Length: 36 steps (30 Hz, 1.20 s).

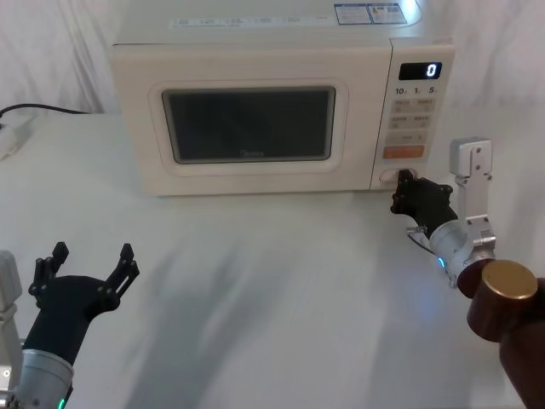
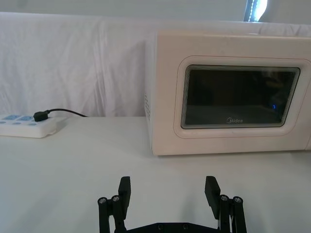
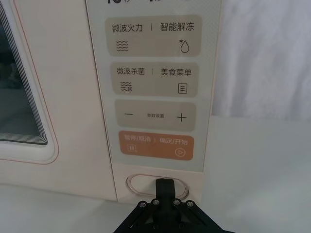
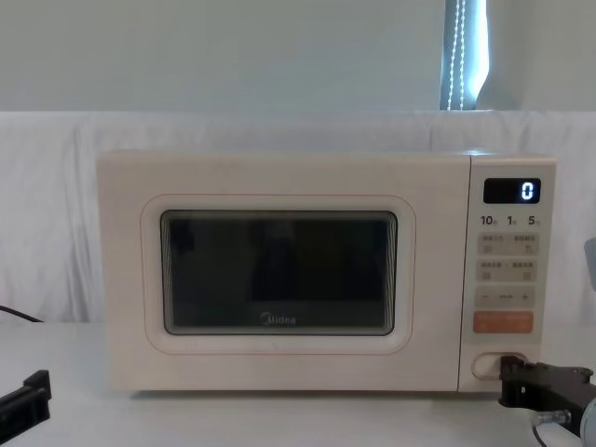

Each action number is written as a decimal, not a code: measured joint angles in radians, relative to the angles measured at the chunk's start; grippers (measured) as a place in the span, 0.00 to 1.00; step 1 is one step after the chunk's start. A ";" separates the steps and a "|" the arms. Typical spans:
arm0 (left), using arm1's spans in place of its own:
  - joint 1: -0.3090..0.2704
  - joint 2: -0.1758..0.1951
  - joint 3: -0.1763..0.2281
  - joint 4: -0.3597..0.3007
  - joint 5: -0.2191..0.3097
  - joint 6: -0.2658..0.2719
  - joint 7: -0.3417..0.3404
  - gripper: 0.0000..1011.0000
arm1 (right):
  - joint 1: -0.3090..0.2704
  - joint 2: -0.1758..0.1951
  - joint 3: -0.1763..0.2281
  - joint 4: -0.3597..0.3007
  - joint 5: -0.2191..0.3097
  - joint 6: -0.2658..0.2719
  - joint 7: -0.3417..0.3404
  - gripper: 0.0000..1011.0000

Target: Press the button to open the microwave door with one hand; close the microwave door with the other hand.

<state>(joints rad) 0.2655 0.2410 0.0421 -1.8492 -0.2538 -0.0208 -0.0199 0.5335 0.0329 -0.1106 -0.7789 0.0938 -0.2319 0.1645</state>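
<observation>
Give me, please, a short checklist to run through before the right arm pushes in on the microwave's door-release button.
1. right gripper lined up on the button: ok, its tip sits on the oval key, below the orange key.
2. Fingers shut for a firm poke: ok.
3. microwave door closed: ok, flush with the front.
4. left gripper out of the door's swing: cannot tell; it hovers open, low in front.
5. Button already depressed: cannot tell.

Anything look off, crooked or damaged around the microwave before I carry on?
Nothing stands out. The microwave door sits flush and shut, the right gripper is at the button, and the left gripper hangs open, well short of the door.
</observation>
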 joint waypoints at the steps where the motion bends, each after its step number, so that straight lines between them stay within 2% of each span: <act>1: 0.000 0.000 0.000 0.000 0.000 0.000 0.000 0.99 | 0.002 -0.001 0.001 0.003 0.000 -0.001 0.000 0.00; 22: 0.000 0.000 0.000 0.000 0.000 0.000 0.000 0.99 | 0.071 -0.014 0.011 0.118 -0.012 -0.050 0.002 0.00; 36: 0.000 0.000 0.000 0.000 0.000 0.000 0.000 0.99 | 0.087 -0.018 0.017 0.144 -0.018 -0.061 0.004 0.00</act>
<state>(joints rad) 0.2655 0.2409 0.0421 -1.8492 -0.2538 -0.0208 -0.0200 0.6204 0.0148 -0.0934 -0.6345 0.0754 -0.2929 0.1684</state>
